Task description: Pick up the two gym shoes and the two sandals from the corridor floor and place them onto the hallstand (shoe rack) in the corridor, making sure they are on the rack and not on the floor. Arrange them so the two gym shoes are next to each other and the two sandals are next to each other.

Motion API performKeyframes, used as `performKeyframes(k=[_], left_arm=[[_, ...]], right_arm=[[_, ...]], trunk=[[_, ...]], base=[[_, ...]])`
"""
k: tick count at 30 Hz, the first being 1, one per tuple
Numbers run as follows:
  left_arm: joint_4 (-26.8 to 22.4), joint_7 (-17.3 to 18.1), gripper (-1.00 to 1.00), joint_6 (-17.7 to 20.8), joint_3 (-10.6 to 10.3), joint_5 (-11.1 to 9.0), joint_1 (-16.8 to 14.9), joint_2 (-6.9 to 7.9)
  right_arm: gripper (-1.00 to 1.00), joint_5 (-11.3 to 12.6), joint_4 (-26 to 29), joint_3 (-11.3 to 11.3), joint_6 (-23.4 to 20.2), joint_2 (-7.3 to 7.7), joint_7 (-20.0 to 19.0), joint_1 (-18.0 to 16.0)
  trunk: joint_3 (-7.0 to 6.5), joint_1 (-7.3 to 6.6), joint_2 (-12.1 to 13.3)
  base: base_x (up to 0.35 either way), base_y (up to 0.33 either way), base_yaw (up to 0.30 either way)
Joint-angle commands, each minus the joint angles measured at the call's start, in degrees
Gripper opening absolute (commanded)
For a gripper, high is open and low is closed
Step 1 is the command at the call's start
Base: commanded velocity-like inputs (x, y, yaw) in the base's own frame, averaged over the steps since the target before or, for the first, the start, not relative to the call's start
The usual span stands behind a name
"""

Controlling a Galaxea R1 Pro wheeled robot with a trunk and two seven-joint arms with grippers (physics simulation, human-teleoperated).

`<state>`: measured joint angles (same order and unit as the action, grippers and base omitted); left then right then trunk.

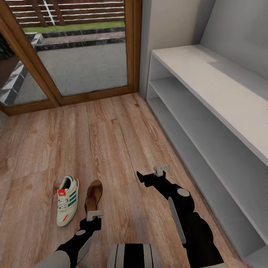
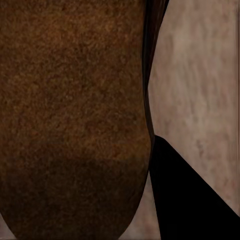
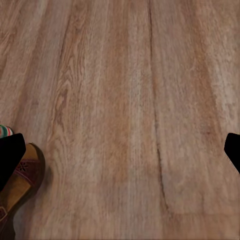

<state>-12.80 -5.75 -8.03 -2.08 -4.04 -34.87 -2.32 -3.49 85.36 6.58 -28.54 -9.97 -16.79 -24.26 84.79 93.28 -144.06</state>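
One gym shoe [image 1: 67, 201], white with green stripes, lies on the corridor floor [image 1: 111, 141] at the lower left. Just right of it lies one brown sandal [image 1: 93, 193]. My left gripper [image 1: 93, 217] sits at the sandal's heel, and the left wrist view shows the tan insole [image 2: 75, 115] pressed close with one black finger [image 2: 190, 200] against its edge. My right gripper [image 1: 152, 175] hovers open over bare planks between the shoes and the hallstand [image 1: 208, 82]. In the right wrist view, the sandal [image 3: 22, 182] and a sliver of the gym shoe [image 3: 6, 131] lie beside one finger.
The light grey hallstand runs along the right wall, with a bench top and two low open shelves [image 1: 193, 123]. A wood-framed glass door [image 1: 82, 63] closes the corridor's far end. Bare planks stretch between the shoes and the rack.
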Motion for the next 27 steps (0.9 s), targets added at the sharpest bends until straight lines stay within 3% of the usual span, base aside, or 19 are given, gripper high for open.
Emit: performKeyframes(k=[1, 6, 11, 17, 22, 24, 27], left_arm=[[0.05, -0.19, -1.00, -0.14, -0.22, -0.26, -0.02, 0.01], [0.05, -0.14, -1.00, -0.20, -0.08, -0.25, 0.00, 0.13], [0.07, -0.14, -1.00, -0.29, -0.02, -0.26, 0.06, 0.16], [0.05, -0.09, -1.00, -0.32, 0.04, -0.33, 0.07, 0.17], [0.05, -0.06, -1.00, -0.54, 0.05, -0.35, 0.13, 0.19], [0.14, -0.05, -1.00, -1.88, 0.02, -0.35, 0.18, 0.21], [0.24, -0.05, -1.00, -2.87, -0.01, -0.30, 0.22, 0.21]], right_arm=[[1.00, -0.40, 0.07, -0.07, -0.27, -0.03, -0.34, -0.02], [1.00, -0.55, -0.51, -0.15, -0.20, 0.66, -0.33, 0.09], [1.00, -0.67, -2.50, -0.14, 0.15, 2.64, -0.28, 0.63], [1.00, -0.77, -5.90, -0.16, 2.50, 6.66, -0.19, 1.10], [1.00, -0.79, -11.23, -0.20, 7.18, 7.42, -0.17, 1.96], [1.00, -0.81, -16.00, -0.28, 12.56, 7.60, -0.05, 2.30], [1.00, -0.81, -19.62, -0.40, 16.54, 7.65, 0.20, 2.39]], trunk=[[-0.20, -0.03, 0.00], [-1.54, -0.16, 0.07], [-3.07, -0.29, 0.14], [-4.94, -0.44, 0.22], [-6.49, -0.57, 0.28], [-7.11, -0.62, 0.31], [-8.05, -0.70, 0.35]], base=[[0.000, 0.000, 0.000], [0.000, 0.000, -0.028], [0.000, 0.000, -0.063], [0.000, 0.000, -0.068], [0.000, 0.000, -0.069], [0.000, 0.000, -0.069], [0.000, 0.000, -0.069]])
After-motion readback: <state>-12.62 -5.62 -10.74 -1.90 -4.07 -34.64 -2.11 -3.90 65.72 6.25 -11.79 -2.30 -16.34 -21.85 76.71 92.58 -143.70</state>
